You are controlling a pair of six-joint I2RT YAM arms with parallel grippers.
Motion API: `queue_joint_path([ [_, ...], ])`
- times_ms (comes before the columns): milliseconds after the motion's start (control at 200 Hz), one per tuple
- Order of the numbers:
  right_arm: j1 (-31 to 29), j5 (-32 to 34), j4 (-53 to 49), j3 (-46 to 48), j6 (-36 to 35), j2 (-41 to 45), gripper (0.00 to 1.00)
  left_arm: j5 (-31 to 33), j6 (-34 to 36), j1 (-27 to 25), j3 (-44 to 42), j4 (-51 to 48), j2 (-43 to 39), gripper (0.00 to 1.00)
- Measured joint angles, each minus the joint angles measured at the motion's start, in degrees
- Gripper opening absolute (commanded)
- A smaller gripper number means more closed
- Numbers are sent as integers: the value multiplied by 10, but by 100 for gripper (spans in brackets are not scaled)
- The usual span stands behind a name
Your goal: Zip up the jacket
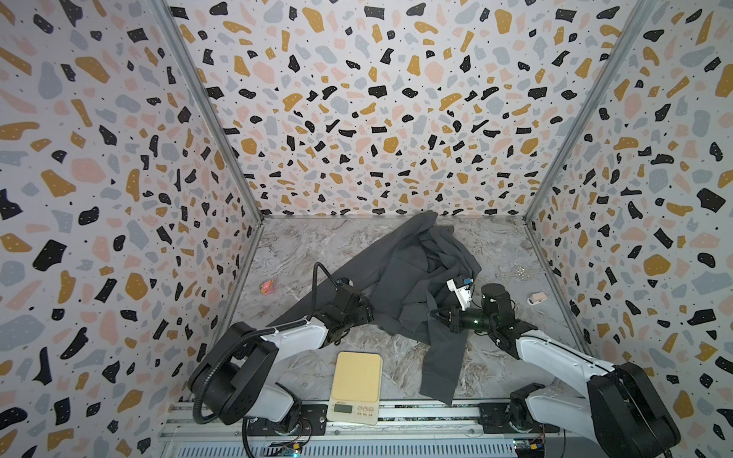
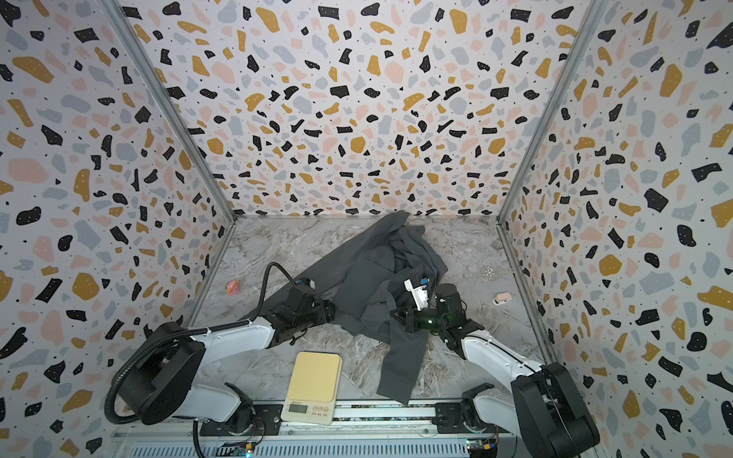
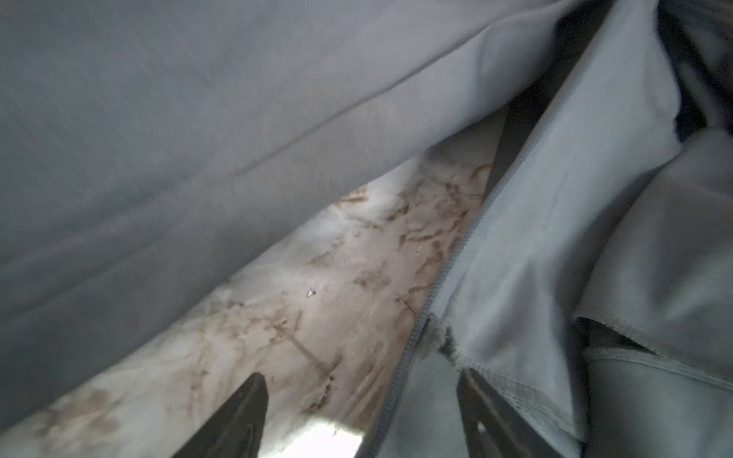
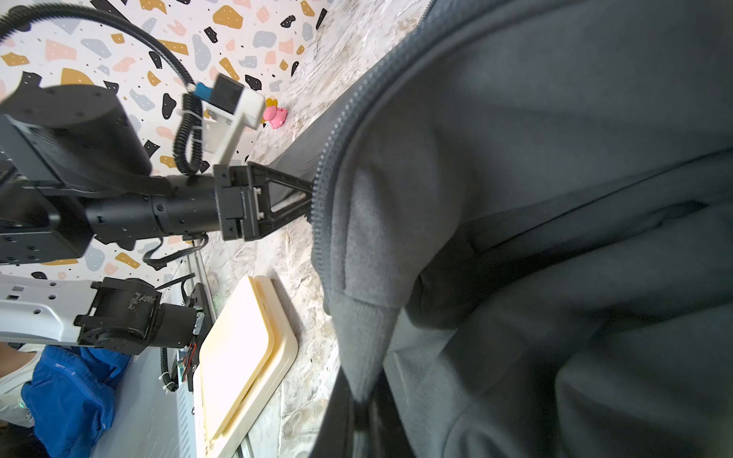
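Jacket (image 1: pixel 412 273), soft charcoal knit, lies crumpled mid-table. Its fabric is pinched in the pressed-together right pincer (image 1: pixel 435 315), and a strip trails from there toward the front. The left pincer (image 3: pixel 361 376) stands spread, with the toothed zipper (image 3: pixel 448 273) edge running ungripped between its fingers. Underneath is the marbled table (image 1: pixel 301 246). Nearer the front sits a cream, rounded scale (image 1: pixel 359 372), its label too small to read.

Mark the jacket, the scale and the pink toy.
jacket (image 1: pixel 400 273): in a top view, middle of its body.
scale (image 1: pixel 359 374): in a top view, its cream platform.
pink toy (image 1: pixel 267 286): in a top view, its middle.
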State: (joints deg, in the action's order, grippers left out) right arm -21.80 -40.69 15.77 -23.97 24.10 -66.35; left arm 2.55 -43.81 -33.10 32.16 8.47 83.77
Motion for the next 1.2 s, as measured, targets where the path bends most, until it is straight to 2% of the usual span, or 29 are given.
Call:
queue_joint_path([
  [110,0,5,-13,0,-2,14,0,-25,-19,0,0,43,29,66],
  [195,1,11,-21,0,-4,25,0,-37,-27,-1,0,69,42,52],
  [280,3,16,-25,0,-6,33,0,-47,-34,-3,1,90,59,31],
  [365,7,20,-28,0,-8,35,0,-53,-36,-7,3,100,74,0],
  [461,15,31,-44,-1,-8,34,0,-48,-31,-8,8,88,78,0],
  [556,32,51,-69,-5,-3,34,0,-4,-7,-9,38,18,60,0],
  [666,50,90,-104,-17,3,34,0,104,38,-17,104,-85,14,0],
  [796,55,141,-147,-34,11,34,0,245,85,-38,176,-160,-33,0],
  [956,55,186,-180,-44,20,34,0,385,127,-112,219,-217,-39,0],
  [1041,55,202,-193,-44,24,34,0,414,133,-160,229,-239,-7,0],
  [1152,56,213,-205,-44,27,34,0,397,128,-201,235,-250,56,0],
  [1177,56,215,-207,-45,27,34,0,389,126,-207,235,-252,71,8],
  [1202,56,217,-209,-45,27,34,0,379,124,-213,235,-253,86,20],
])
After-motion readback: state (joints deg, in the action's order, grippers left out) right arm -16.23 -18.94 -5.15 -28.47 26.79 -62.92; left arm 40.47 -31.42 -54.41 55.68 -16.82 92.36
